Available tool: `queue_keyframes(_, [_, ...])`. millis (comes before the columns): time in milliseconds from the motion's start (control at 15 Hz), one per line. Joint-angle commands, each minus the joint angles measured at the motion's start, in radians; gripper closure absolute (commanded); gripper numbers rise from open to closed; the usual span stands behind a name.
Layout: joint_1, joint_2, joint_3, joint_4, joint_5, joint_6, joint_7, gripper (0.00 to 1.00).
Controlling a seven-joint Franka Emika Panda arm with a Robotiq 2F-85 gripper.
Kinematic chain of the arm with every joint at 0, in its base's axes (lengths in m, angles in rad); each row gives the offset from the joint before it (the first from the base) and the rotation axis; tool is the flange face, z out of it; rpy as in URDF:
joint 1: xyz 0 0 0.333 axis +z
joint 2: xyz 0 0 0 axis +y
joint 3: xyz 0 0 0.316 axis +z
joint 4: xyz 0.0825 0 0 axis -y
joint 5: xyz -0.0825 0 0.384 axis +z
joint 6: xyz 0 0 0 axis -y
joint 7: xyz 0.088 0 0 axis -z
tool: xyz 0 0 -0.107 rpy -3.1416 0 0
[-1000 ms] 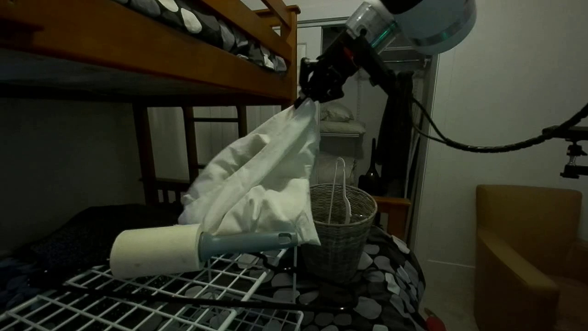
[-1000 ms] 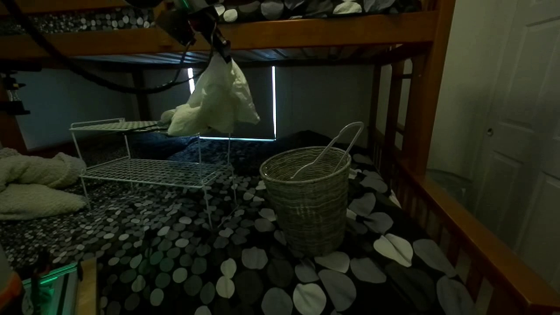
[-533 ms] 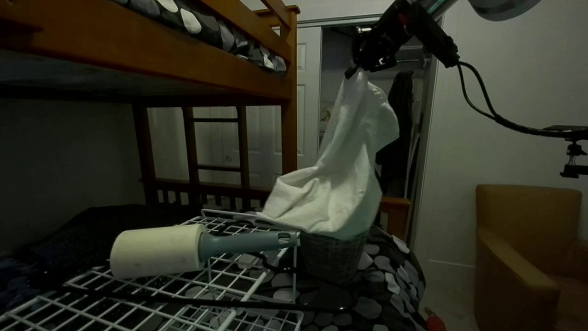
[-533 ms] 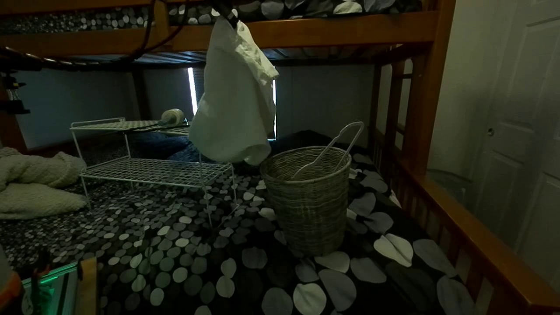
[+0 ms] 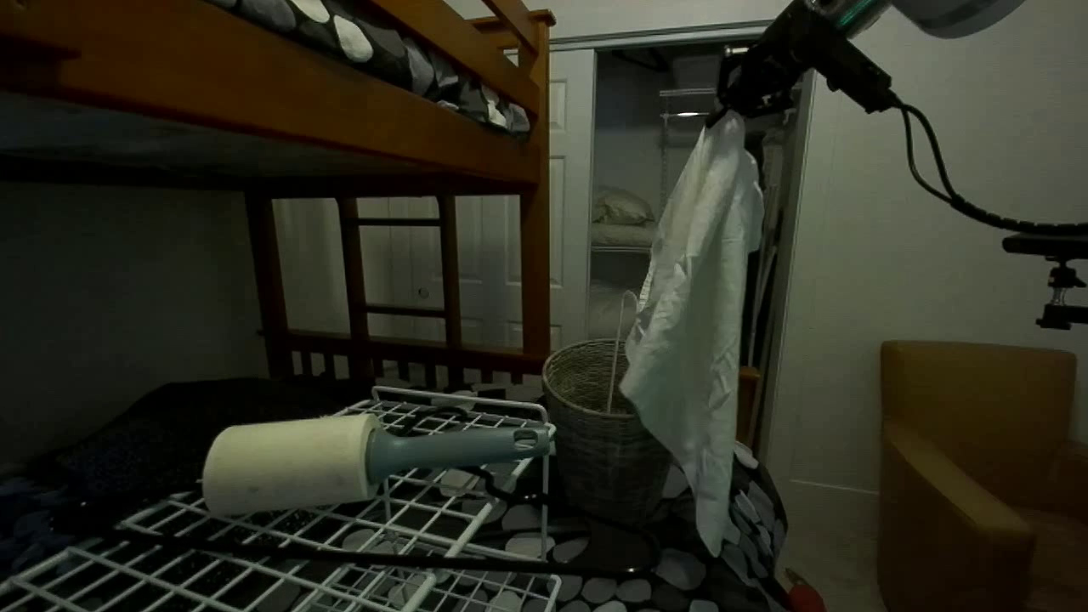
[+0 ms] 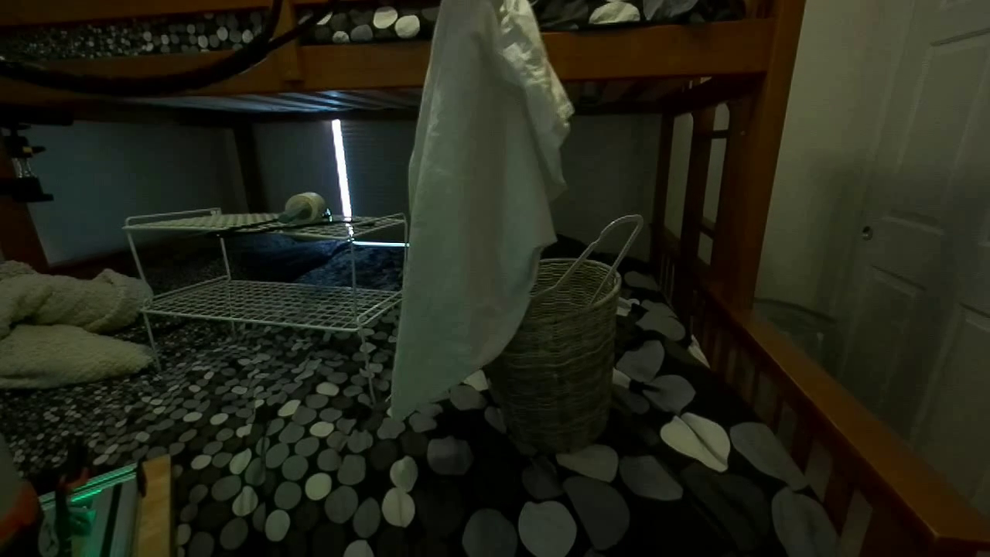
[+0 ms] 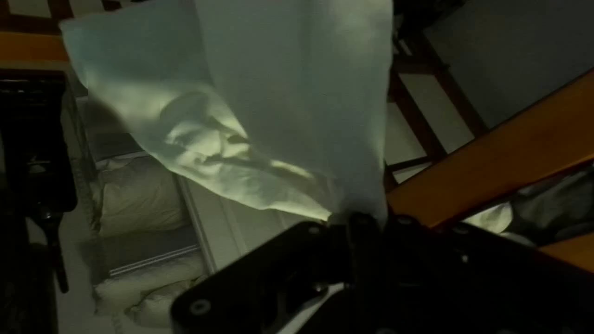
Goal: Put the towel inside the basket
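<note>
The white towel (image 5: 701,297) hangs long and loose from my gripper (image 5: 722,117), which is shut on its top edge. The towel also hangs in an exterior view (image 6: 476,216), where the gripper is above the frame. In the wrist view the towel (image 7: 297,93) spreads out from the closed fingertips (image 7: 351,219). The woven basket (image 5: 603,459) stands upright on the bed, and also shows in an exterior view (image 6: 568,363). The towel overlaps one side of the basket in both exterior views; its lower end reaches below the rim, outside it. Whether they touch I cannot tell.
A white hanger (image 6: 625,222) sticks up out of the basket. A white wire rack (image 5: 459,510) holds a lint roller (image 5: 293,463). The upper bunk rail (image 6: 619,58), a bed-end rail (image 6: 835,410) and an armchair (image 5: 960,476) are around. A cream blanket (image 6: 69,325) lies on the bed.
My gripper has risen and moved right in an exterior view, carrying the towel from over the rack to beside the basket. The towel swings and now hangs straighter. Basket and rack have not moved.
</note>
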Motion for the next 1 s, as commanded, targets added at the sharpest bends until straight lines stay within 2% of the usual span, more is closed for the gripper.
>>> queue_keyframes(0, [-0.009,0.122,-0.070,0.179,-0.021,-0.025,-0.027,1.00])
queue_keyframes(133, [0.009,0.154,-0.090,0.266,-0.009,-0.068,-0.045,1.00])
queue_keyframes(200, [-0.004,0.106,-0.077,0.171,-0.008,-0.017,-0.029,0.99])
queue_keyframes(333, [0.000,0.142,-0.082,0.236,-0.007,-0.036,-0.034,0.99])
queue_keyframes(467, [0.003,0.156,-0.081,0.253,-0.007,-0.037,-0.035,1.00])
queue_keyframes(600, [0.046,0.227,-0.078,0.325,0.006,-0.018,-0.088,1.00])
queue_keyframes(733, [0.100,0.291,-0.068,0.432,0.000,-0.057,-0.170,1.00])
queue_keyframes(933, [0.140,0.382,-0.057,0.575,-0.015,-0.061,-0.280,1.00])
